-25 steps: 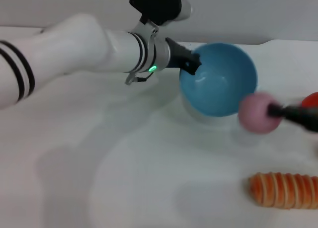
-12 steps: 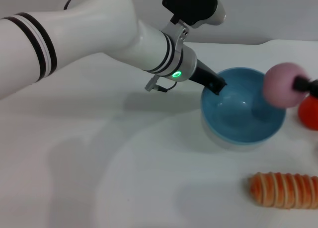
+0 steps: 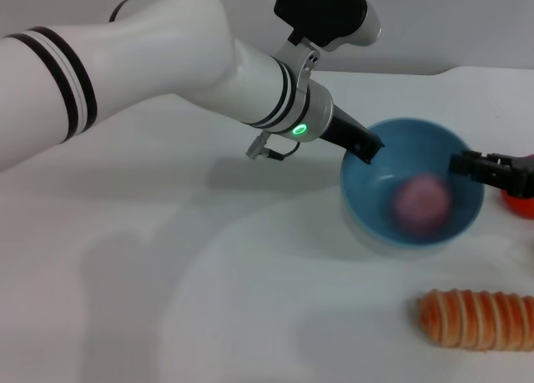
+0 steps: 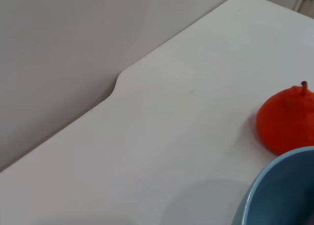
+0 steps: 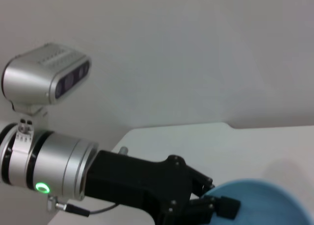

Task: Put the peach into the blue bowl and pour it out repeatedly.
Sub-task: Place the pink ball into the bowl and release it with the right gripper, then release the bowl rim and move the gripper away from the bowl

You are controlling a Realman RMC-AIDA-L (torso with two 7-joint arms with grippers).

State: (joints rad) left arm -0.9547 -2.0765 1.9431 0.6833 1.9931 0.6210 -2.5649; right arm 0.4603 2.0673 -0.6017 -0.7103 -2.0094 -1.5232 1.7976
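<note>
The light-blue bowl [image 3: 410,181] stands upright on the white table at the right. The dusty-pink peach [image 3: 421,201] lies inside it, free of both grippers. My left gripper [image 3: 367,148] is shut on the bowl's far-left rim; the right wrist view shows it [image 5: 216,205] clamped on the rim [image 5: 267,193]. My right gripper [image 3: 463,164] is open and empty, just above the bowl's right rim. The left wrist view shows only a piece of the bowl's rim [image 4: 274,190].
A bright red round fruit [image 3: 521,201] sits right of the bowl, also shown in the left wrist view [image 4: 287,119]. An orange-and-white striped roll [image 3: 476,319] lies at the front right. The table's [image 3: 167,274] far edge meets a grey wall.
The right gripper carried the peach up over the bowl and let it go; the peach dropped into the bowl. The left arm set the tilted bowl upright, slightly to the right.
</note>
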